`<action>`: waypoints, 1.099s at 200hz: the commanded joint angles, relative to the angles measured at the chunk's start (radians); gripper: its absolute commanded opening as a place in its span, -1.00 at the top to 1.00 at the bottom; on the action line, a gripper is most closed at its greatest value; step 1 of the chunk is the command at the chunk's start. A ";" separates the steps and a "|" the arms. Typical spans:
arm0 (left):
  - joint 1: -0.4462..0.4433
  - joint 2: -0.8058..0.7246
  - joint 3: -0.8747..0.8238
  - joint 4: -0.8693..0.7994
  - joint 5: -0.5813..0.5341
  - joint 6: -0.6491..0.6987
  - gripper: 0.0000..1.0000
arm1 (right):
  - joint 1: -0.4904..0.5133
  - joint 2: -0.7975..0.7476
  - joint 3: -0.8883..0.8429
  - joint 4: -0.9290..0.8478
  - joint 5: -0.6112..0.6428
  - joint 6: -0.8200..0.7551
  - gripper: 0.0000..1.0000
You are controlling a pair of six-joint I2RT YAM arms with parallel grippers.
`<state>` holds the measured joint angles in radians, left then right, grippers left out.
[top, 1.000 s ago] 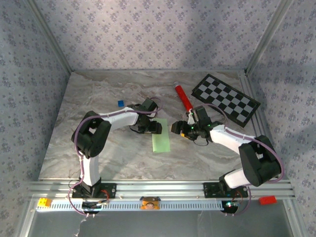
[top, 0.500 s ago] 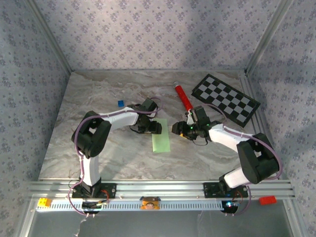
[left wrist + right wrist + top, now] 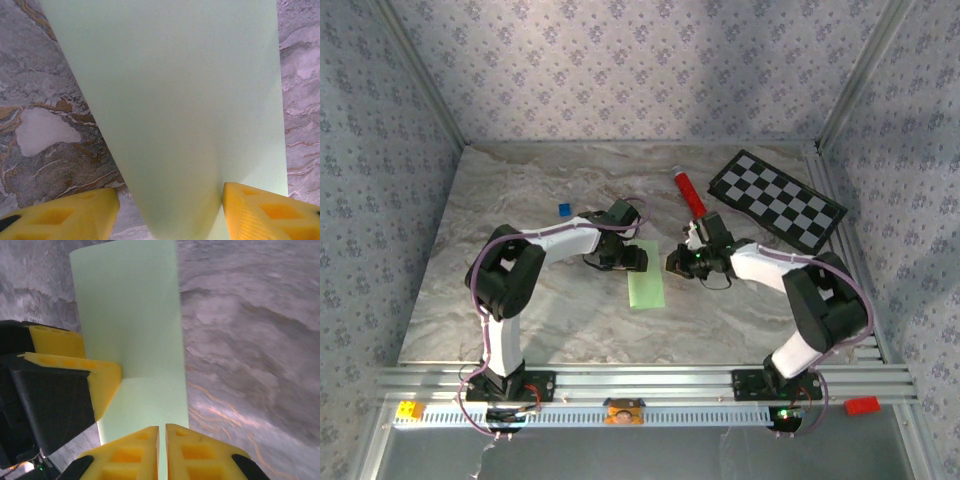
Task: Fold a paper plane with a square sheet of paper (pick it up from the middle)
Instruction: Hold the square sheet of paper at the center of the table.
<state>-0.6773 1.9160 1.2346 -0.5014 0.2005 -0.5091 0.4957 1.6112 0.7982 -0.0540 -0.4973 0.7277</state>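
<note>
We see left gripper (image 3: 170, 200) jaws apart, straddling the green sheet of paper (image 3: 175, 100); right gripper (image 3: 162, 432) jaws closed together over its edge.

We can read no text, label, brand, number or sign in any view; the paper (image 3: 646, 288) at the centre is plain pale green, unmarked; the checkerboard (image 3: 777, 201) at upper right carries only black and white squares, with no characters on it.
</note>
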 commanded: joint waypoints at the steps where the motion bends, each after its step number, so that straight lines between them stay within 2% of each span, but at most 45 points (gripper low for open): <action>1: 0.004 0.083 -0.038 -0.049 -0.098 0.006 -0.21 | 0.017 0.061 0.062 0.004 -0.032 -0.006 1.00; 43: 0.004 0.083 -0.038 -0.049 -0.101 0.006 -0.21 | 0.044 0.145 0.131 -0.010 -0.032 -0.011 1.00; 121: 0.002 0.084 -0.049 -0.041 -0.101 0.004 -0.21 | 0.062 0.198 0.161 -0.010 -0.044 -0.011 1.00; 220: 0.001 0.074 -0.052 -0.035 -0.102 -0.001 -0.21 | 0.078 0.274 0.123 -0.112 0.072 -0.045 1.00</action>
<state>-0.6819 1.9171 1.2346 -0.5011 0.1898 -0.5098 0.5640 1.8408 0.9562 -0.0841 -0.4866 0.7086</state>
